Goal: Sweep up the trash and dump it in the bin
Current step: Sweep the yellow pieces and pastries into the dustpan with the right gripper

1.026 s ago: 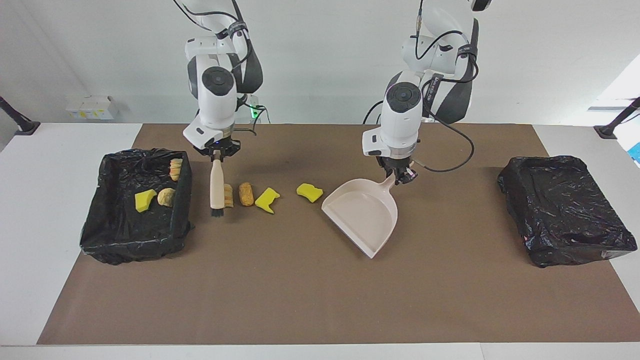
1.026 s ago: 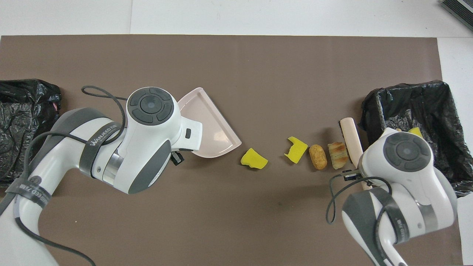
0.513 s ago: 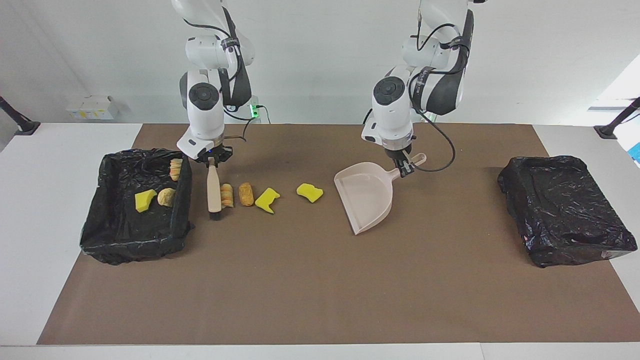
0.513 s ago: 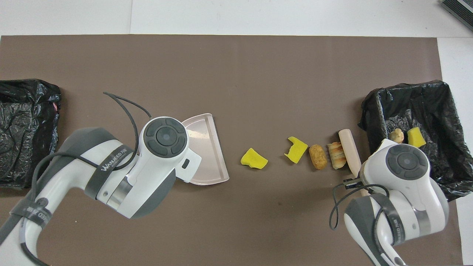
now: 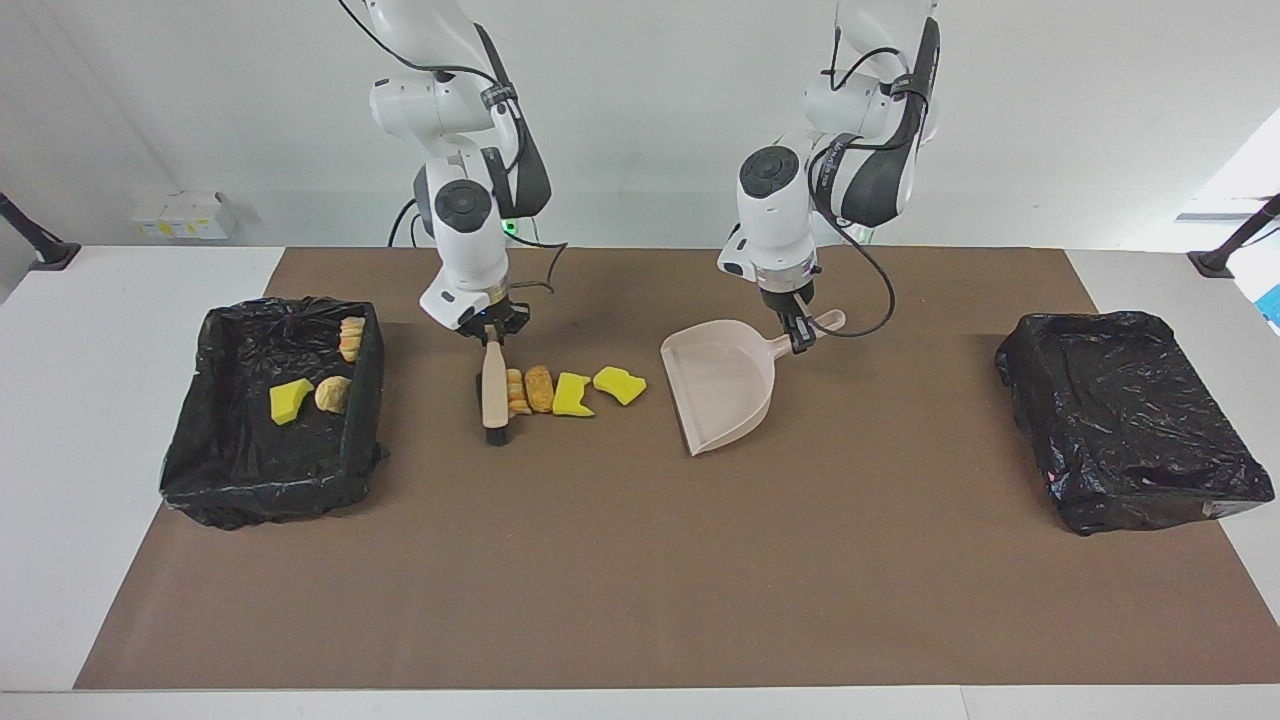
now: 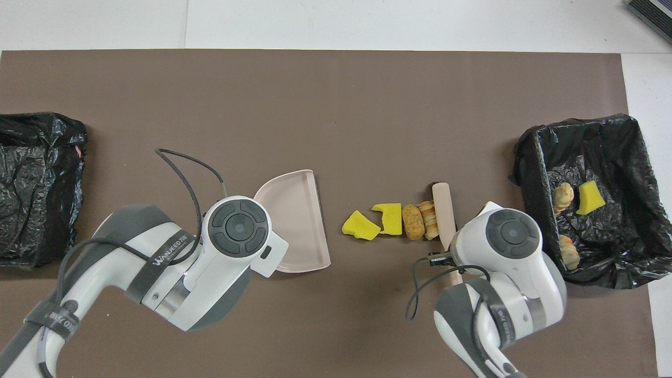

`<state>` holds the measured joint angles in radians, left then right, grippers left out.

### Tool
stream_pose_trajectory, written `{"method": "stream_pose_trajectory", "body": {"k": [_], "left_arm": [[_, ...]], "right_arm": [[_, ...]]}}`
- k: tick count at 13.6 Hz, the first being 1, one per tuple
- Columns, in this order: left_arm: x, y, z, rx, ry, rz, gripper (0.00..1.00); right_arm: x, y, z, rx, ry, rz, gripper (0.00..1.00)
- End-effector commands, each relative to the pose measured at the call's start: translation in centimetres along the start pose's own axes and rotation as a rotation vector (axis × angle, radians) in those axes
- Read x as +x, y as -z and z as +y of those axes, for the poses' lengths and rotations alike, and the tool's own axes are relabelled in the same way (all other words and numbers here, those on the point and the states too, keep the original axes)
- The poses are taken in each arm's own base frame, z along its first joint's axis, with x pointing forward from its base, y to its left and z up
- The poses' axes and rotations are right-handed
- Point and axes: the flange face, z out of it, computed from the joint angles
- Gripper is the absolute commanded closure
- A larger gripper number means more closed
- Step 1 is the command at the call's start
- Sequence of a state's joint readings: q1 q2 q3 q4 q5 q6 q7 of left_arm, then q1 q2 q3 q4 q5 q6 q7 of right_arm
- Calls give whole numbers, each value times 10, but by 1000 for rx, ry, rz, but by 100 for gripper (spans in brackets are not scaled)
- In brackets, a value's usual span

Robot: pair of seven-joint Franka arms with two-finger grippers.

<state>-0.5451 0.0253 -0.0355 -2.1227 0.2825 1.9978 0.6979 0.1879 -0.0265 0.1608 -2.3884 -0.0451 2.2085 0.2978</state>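
My right gripper (image 5: 490, 338) is shut on the handle of the beige brush (image 5: 493, 393), whose black bristles touch the mat. Pressed against the brush is a row of trash: a striped bread chunk (image 5: 515, 392), a tan chunk (image 5: 540, 388) and a yellow sponge bit (image 5: 572, 396), with another yellow sponge bit (image 5: 620, 385) just past them. My left gripper (image 5: 800, 338) is shut on the handle of the beige dustpan (image 5: 720, 385), whose open mouth faces the row with a small gap between. The black-lined bin (image 5: 365, 400) at the right arm's end holds three scraps.
A second black-lined bin (image 5: 1130, 420) stands at the left arm's end of the brown mat (image 5: 640, 580). Cables loop from both wrists. The mat's part farther from the robots is bare brown surface.
The right gripper has swept the brush toward the dustpan, bunching the two bread chunks and a sponge bit up near the other sponge bit. The left gripper turned the dustpan's mouth toward them.
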Motion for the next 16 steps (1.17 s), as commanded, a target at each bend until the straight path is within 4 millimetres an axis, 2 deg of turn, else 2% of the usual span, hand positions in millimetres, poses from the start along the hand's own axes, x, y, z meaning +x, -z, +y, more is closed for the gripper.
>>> {"method": "stream_pose_trajectory", "body": {"k": [1,3,6,9,12,13,14,16], "left_arm": [[2,-4,6,22,-21,11,100],[2,-5,8,18,-23,6,100],[-1,-10,13,9,-27,-1,100],[-3,-13,18,-2,-28,-13,100],[-3,-14,18,0,-27,-9,100],[-2,-13,18,5,-26,-3,100],[-2,-13,18,5,-24,-4,100],[-2,-13,18,-3,-18,-2,100]], "right_arm": [[13,-16,-53,28,-52,-19,100],[10,-11,-75,73,-59,-30,100],[-1,-14,-135,151,-39,-76,100],[-4,1,-175,229,-19,-94,100],[-5,8,-188,406,23,-121,100],[-11,9,-199,442,28,-132,100],[-18,12,-209,451,23,-141,100],[-16,25,-213,459,-25,-142,100]]}}
